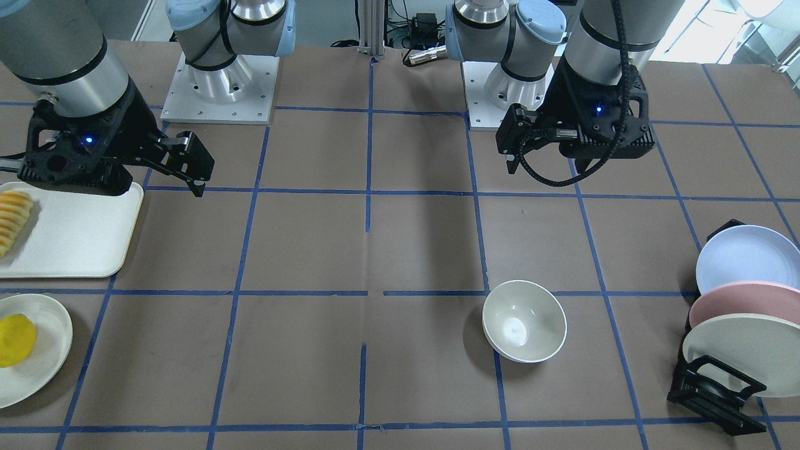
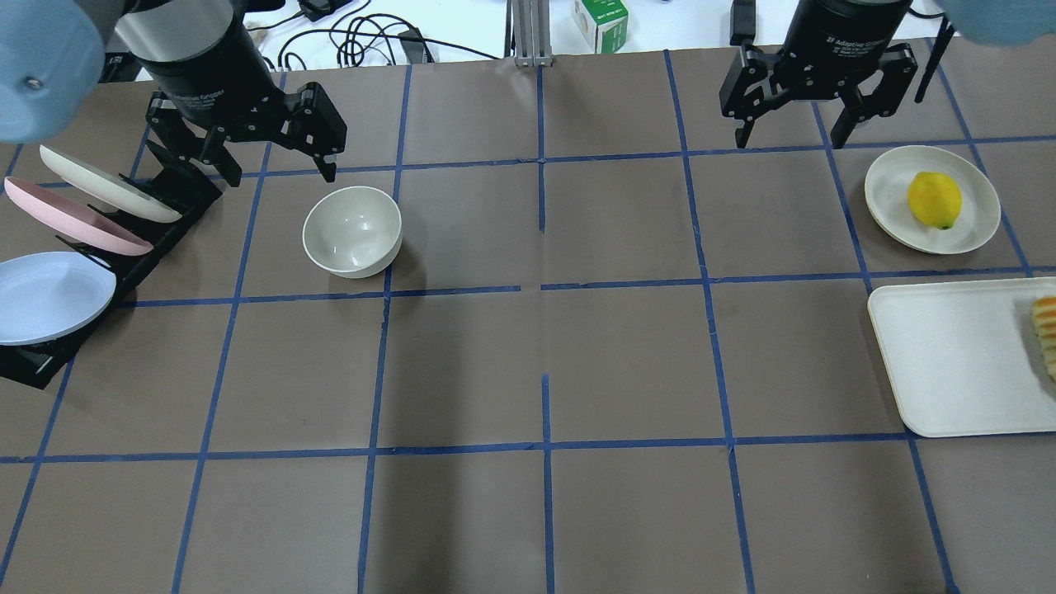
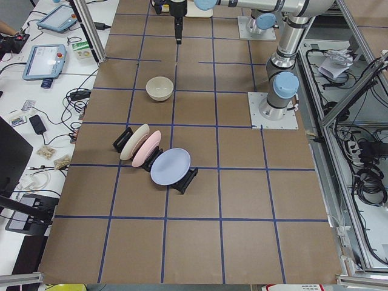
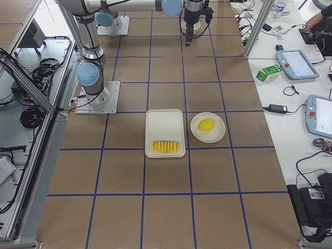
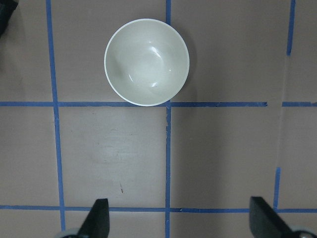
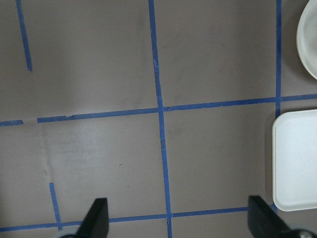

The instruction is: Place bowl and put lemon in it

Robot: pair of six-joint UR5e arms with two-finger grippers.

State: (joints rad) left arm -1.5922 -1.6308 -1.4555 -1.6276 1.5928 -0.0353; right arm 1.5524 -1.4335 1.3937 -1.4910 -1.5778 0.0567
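The off-white bowl stands upright and empty on the table, on the robot's left side; it also shows in the front view and the left wrist view. My left gripper is open and empty, hanging above the table just beyond the bowl, apart from it. The yellow lemon lies on a flat cream plate at the right. My right gripper is open and empty, above the table to the left of that plate. The lemon also shows in the front view.
A black rack with cream, pink and blue plates stands left of the bowl. A white tray holding sliced yellow-orange food lies on the near side of the lemon's plate. Brown table with blue tape grid lies between them.
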